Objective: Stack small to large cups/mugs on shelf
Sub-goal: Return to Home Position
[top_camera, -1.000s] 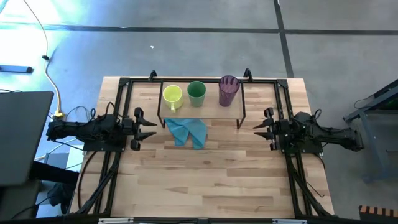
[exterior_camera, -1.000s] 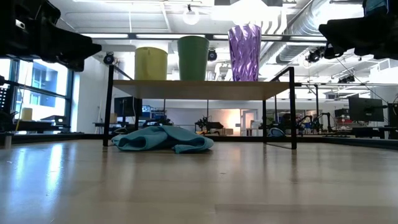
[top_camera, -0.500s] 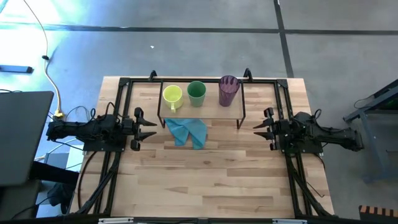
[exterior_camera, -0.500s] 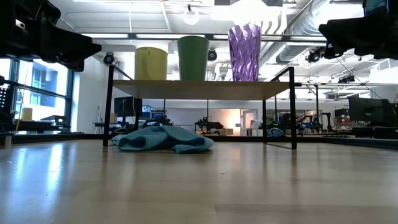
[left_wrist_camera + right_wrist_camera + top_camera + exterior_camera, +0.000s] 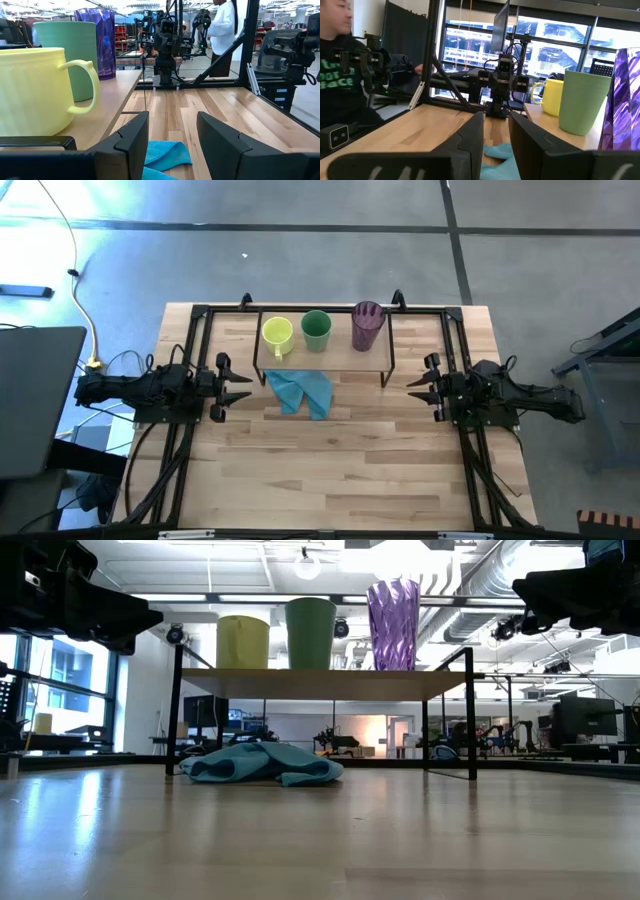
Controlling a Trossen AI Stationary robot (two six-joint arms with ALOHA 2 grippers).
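Three cups stand upright in a row on the shelf [image 5: 338,351], a low light-wood board on dark legs at the table's far side: the yellow-green mug [image 5: 277,334] with its handle, the green cup [image 5: 316,330] in the middle, the tall purple tumbler [image 5: 366,326] on the right. The low view shows the same row: mug [image 5: 243,642], cup [image 5: 311,633], tumbler [image 5: 393,624]. My left gripper [image 5: 240,385] hovers open at the table's left, level with the shelf's left end. My right gripper [image 5: 416,387] hovers open at the table's right, beside the shelf's right end. Neither touches anything.
A crumpled light blue cloth [image 5: 301,391] lies on the tabletop just in front of the shelf, partly under its near edge. Black rails [image 5: 190,340] frame the table. Bare wood spreads over the near half. A person in a white top [image 5: 221,25] stands beyond the table; another sits at the right wrist view's edge.
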